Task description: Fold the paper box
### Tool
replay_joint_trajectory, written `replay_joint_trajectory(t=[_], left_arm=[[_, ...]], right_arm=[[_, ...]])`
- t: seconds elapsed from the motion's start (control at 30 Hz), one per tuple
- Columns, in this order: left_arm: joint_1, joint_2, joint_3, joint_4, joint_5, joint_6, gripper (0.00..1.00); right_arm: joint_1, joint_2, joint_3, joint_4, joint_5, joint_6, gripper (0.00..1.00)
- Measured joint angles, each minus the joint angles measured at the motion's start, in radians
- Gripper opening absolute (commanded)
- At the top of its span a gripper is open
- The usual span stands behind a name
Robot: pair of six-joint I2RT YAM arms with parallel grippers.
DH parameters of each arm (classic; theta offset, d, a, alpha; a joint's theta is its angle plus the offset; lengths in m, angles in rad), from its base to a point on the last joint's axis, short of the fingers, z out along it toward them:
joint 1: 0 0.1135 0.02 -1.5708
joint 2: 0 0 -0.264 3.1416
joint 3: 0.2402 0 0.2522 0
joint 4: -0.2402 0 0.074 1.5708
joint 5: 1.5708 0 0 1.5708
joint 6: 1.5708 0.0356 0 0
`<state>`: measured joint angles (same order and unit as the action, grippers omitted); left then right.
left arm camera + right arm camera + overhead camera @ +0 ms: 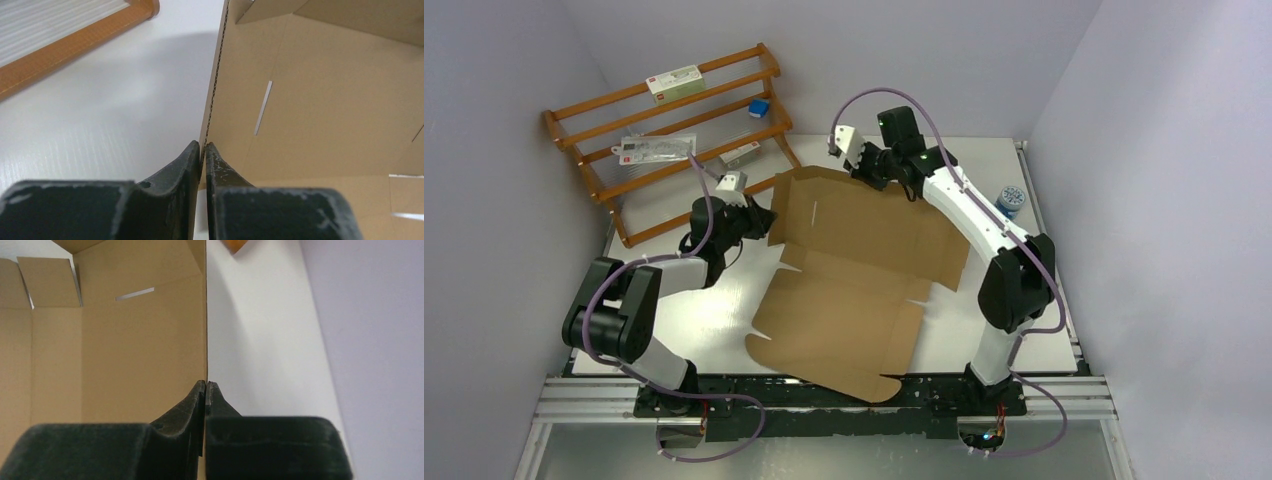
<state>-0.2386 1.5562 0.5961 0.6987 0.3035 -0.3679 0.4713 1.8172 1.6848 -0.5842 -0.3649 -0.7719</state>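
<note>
The paper box (pixel 854 290) is a large brown die-cut cardboard sheet lying across the table, with its far panel (pixel 864 225) tilted up. My left gripper (pixel 769 222) holds that panel's left edge. In the left wrist view the corrugated edge runs down between the nearly closed fingers (pixel 204 145), and the box panel (pixel 320 115) with a narrow slit lies to the right. My right gripper (pixel 861 172) holds the panel's far edge. The right wrist view shows its jaws (pixel 206 383) shut on the cardboard edge, with the box (pixel 125 355) to the left.
A wooden rack (pixel 674 130) holding packets and a small blue block leans at the back left, close to my left gripper; its rail (pixel 75 40) shows in the left wrist view. A small blue-and-white container (pixel 1011 199) stands at the right edge. Walls close in on three sides.
</note>
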Motion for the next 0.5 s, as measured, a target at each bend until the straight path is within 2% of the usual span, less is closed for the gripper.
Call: replay_joint_trajectory(t=[0.23, 0.5], left_arm=[[0.002, 0.000, -0.024, 0.067, 0.031, -0.010, 0.07], [0.003, -0.001, -0.128, 0.187, 0.063, -0.022, 0.05]], right_arm=[[0.079, -0.060, -0.058, 0.079, 0.143, -0.113, 0.00], [0.155, -0.179, -0.243, 0.173, 0.249, -0.230, 0.00]])
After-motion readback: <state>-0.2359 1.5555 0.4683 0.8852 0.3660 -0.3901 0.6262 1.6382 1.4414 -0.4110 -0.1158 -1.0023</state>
